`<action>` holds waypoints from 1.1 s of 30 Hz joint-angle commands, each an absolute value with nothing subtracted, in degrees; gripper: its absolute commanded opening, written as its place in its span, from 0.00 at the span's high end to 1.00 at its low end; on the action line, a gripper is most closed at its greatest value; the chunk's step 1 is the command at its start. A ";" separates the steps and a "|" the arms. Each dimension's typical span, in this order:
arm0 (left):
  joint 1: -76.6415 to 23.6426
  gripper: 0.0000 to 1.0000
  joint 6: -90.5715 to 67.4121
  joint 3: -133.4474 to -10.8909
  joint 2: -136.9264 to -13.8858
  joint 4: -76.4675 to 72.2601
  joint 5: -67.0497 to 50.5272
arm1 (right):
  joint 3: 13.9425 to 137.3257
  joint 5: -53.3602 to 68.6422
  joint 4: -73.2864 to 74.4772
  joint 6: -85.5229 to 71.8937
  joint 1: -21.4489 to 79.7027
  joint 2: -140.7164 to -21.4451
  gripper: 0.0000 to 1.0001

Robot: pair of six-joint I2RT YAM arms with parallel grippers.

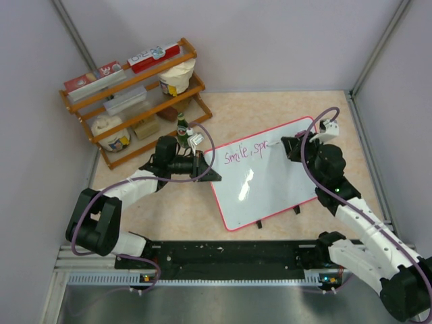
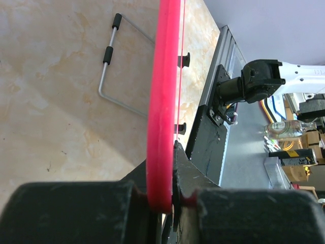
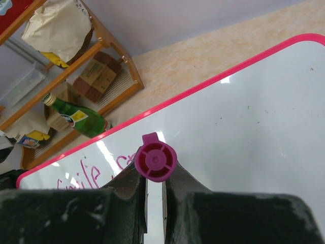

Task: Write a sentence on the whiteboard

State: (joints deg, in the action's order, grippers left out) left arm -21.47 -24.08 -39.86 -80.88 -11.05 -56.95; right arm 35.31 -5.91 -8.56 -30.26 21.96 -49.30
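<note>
"So, why are your left fingers (image 2: 66,213) clamped on the whiteboard (image 1: 270,182) frame?"

"To steady it on the desk (image 1: 182,209) while your right fingers (image 3: 66,218), closed round the marker (image 3: 155,161), extend the sentence (image 1: 246,154)."

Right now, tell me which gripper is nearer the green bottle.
Left. The left gripper clamps the left edge of the whiteboard, close to the green bottle. The right gripper, holding the pink marker, is farther off across the board.

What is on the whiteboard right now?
Pink handwriting reading "Smile, spr" on the whiteboard; anything further is covered by the right gripper and its marker.
</note>
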 commanded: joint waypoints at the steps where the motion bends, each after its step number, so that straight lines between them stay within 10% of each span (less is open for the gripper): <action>1: -23.99 1.00 -9.58 -36.30 -83.50 -3.96 -48.52 | 35.07 -8.26 -8.44 -29.80 21.36 -49.92 1.00; 33: -23.99 1.00 -9.40 -36.39 -83.76 -4.04 -48.60 | 38.85 -8.18 -9.32 -30.15 20.74 -51.59 1.00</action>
State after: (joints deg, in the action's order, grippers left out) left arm -21.47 -24.18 -39.86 -80.90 -11.05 -56.90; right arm 36.56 -9.54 -8.62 -30.30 21.56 -50.39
